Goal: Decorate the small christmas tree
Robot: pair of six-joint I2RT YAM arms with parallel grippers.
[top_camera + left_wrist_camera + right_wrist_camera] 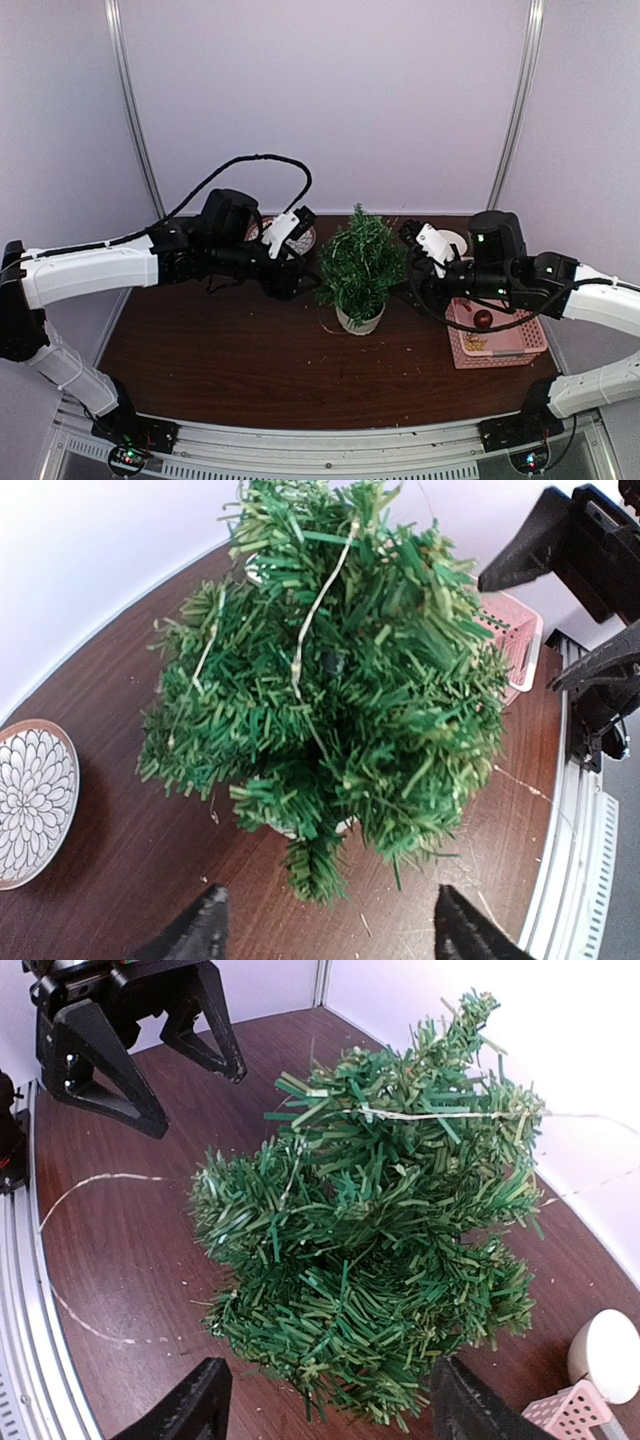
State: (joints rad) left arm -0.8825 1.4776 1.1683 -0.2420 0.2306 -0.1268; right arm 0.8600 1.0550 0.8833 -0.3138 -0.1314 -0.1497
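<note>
Small christmas tree (360, 262) in white pot (360, 322).
Pink basket (500, 358) at 3 o'clock holds red ball (483, 319); left gripper (325, 925), right gripper (325, 1400) wide, empty.

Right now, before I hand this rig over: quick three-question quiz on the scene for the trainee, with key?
1. True or false: the left hand and the right hand both stand open, gripping nothing.
2. Seen from above, relative to the tree, the pink basket sits: A) on its left; B) on its right, by the right arm; C) behind it.
3. What is draped across the tree's branches?

Key:
1. True.
2. B.
3. A thin pale wire, with a loose end trailing onto the table.
</note>
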